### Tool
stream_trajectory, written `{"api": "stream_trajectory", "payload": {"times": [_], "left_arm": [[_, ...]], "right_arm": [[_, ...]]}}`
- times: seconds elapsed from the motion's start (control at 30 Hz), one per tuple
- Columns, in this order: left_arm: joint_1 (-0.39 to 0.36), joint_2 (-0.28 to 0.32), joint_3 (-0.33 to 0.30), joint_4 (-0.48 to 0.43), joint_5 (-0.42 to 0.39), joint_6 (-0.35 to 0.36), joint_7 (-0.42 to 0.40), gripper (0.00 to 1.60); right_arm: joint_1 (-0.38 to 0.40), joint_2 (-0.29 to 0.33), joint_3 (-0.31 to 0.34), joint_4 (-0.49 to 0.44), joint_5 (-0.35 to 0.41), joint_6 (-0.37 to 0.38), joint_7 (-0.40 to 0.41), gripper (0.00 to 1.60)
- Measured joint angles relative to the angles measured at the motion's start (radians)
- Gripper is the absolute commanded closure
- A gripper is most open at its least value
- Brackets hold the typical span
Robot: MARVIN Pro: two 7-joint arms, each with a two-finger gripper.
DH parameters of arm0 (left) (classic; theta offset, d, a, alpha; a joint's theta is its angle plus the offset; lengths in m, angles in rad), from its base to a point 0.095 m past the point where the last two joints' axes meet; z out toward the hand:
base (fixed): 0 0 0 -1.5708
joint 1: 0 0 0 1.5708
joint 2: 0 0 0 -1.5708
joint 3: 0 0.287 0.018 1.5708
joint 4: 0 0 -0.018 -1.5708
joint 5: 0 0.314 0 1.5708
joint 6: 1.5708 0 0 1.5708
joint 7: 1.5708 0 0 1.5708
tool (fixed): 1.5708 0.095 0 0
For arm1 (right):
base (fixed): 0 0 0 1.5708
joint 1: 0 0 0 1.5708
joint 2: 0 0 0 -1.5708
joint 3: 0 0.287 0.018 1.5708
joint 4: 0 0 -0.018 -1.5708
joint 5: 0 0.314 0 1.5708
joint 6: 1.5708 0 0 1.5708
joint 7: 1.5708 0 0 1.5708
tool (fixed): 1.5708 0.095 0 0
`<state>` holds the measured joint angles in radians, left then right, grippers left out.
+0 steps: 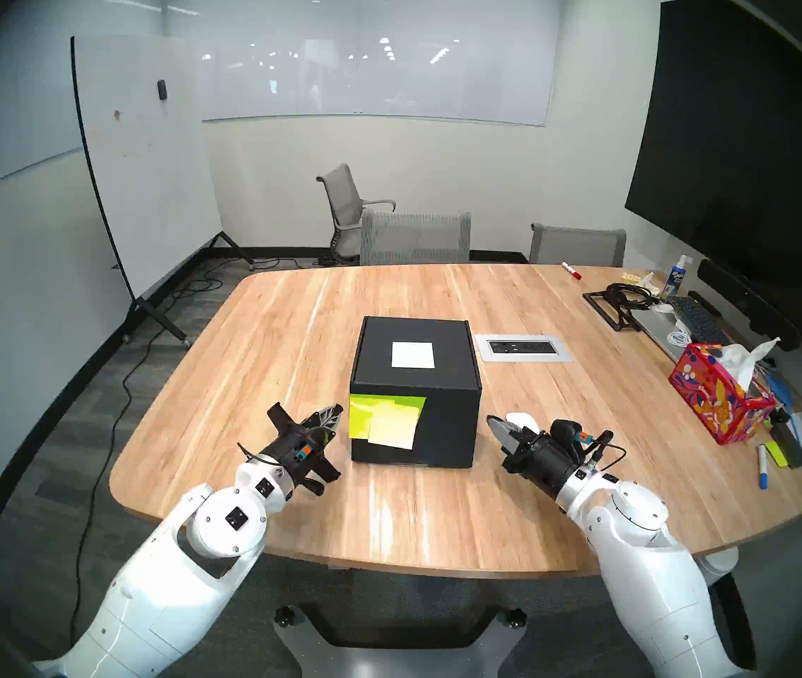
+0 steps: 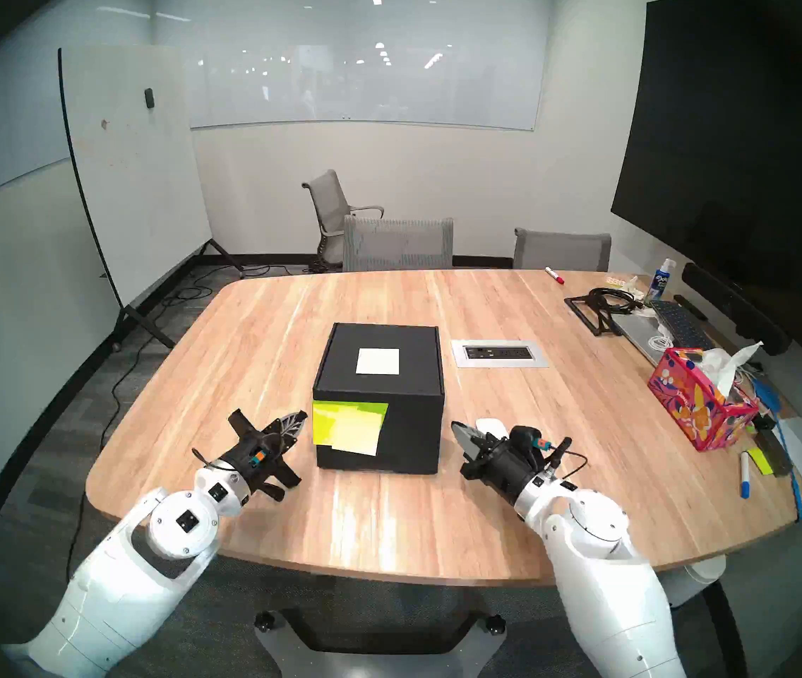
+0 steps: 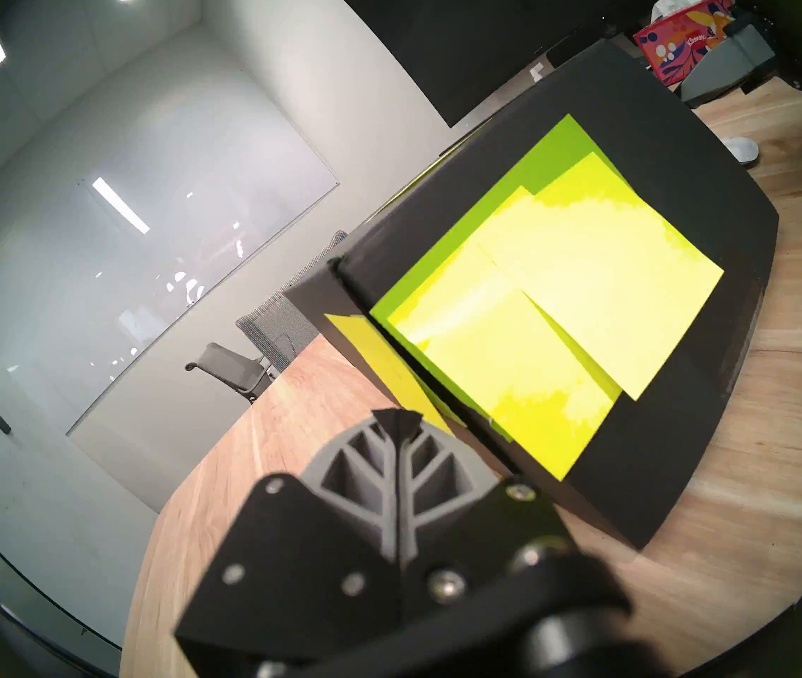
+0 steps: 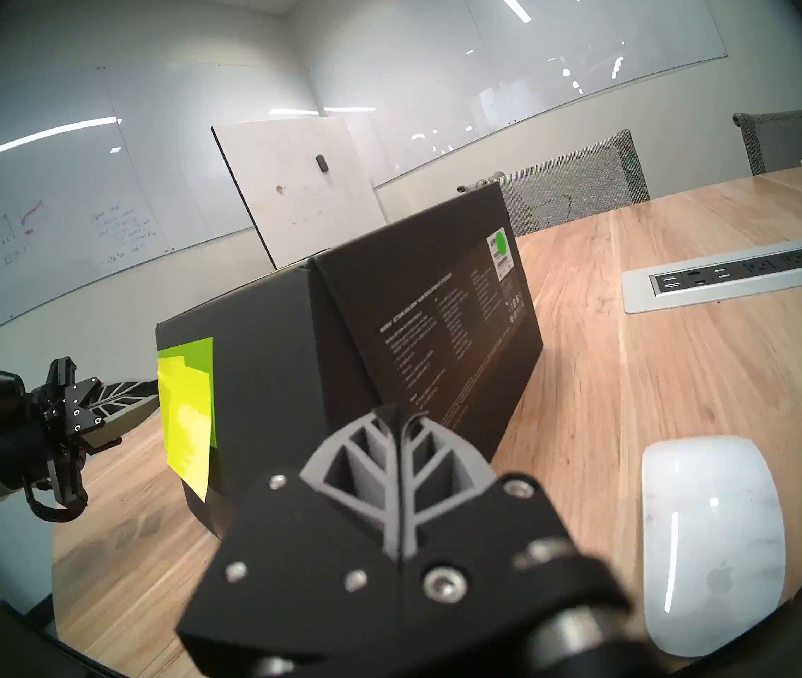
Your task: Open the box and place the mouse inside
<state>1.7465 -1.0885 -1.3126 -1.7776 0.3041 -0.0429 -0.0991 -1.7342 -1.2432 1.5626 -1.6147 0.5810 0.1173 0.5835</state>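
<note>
So the box [image 1: 416, 369] is sitting dead centre on the wooden table [image 1: 262, 349], lid down flat, white square label [image 1: 412, 355] on top. A bunch of yellow-green sticky notes [image 1: 384, 422] are stuck over the left half of its front face, overlapping each other, and in the left wrist view one of them wraps round the corner onto the side.

Left gripper [image 1: 335, 414] is hanging just off the box's front-left corner, at about 8 o'clock from the box centre in the head view, tip aimed at the notes. Fingers pressed tight together, nothing between them. Can't really tell if the tip is touching the paper or just short of it.

Right gripper [image 1: 491, 421] is at about 4 o'clock from the box, off the front-right corner, also clamped together on nothing. The mouse [image 4: 712, 540] lies flat on the table right beside it, small white oval, partly hidden behind the fingers in the head view; from the right wrist camera it's at roughly 4 o'clock of the picture, clear of the box.

Further out at 3 o'clock there's a red floral tissue box [image 1: 719, 398], and a power outlet panel [image 1: 523, 348] is sunk into the table just right of the box
</note>
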Motion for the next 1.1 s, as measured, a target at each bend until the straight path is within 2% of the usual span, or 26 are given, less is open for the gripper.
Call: {"api": "stream_trajectory", "payload": {"times": [1.1], "left_arm": [[0.0,0.0,0.0,0.0,0.0,0.0,0.0,1.6]], "right_arm": [[0.0,-0.002,0.002,0.0,-0.002,0.001,0.002,1.6]]}}
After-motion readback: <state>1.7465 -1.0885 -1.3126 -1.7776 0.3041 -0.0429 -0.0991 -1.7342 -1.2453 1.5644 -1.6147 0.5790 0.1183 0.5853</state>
